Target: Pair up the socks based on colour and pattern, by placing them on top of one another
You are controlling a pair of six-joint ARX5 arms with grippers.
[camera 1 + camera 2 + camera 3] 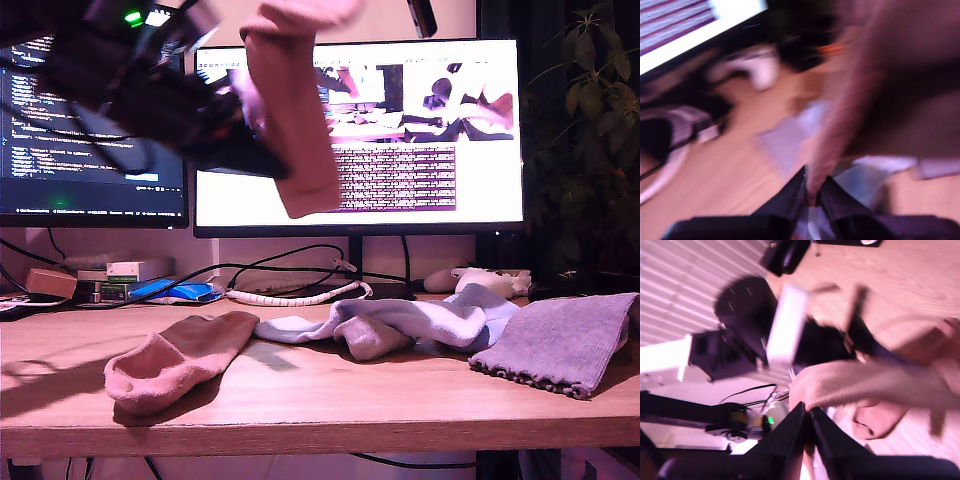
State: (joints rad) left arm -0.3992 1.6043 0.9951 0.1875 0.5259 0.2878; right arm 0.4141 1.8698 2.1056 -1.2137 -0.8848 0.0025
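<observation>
Exterior view: limp pink fabric sock [295, 110] held in the air before the wide bright monitor [430, 190], long axis near upright, one end hanging down against the screen, the other folded over above the monitor's top edge. Blurred black arm [150, 90] reaching in from the exterior view's left, meeting the sock at mid-height; a dark gripper tip [422, 14] just showing at the frame's top edge, above the monitor. Jaw gaps not readable here. Below the monitor, on the pale wooden desk [320, 400]: a second pink sock [175, 362] lying flat, long axis slanting, rounded toe nearest the desk's front edge; beside it, towards the exterior view's right, a crumpled heap of pale-blue and white socks [400, 325]; further that way a grey-lavender sock with frilly ribbed cuff [565, 345], flat, frill towards the front edge.

First wrist view, heavily blurred: my first gripper [812, 192], dark fingers [790, 200] nearly together, pinching an edge of the pink sock [880, 100], which rises away from the fingers. Desk, lavender sock [782, 142] and pale-blue fabric [865, 175] smeared underneath.

Second wrist view: my second gripper [807, 422], fingers [790, 432] closed to a narrow point, clamped on the pink sock [865, 382], which stretches sideways across the frame. Other arm [750, 340] just beyond the sock; second pink sock [877, 422] on the desk below.
</observation>
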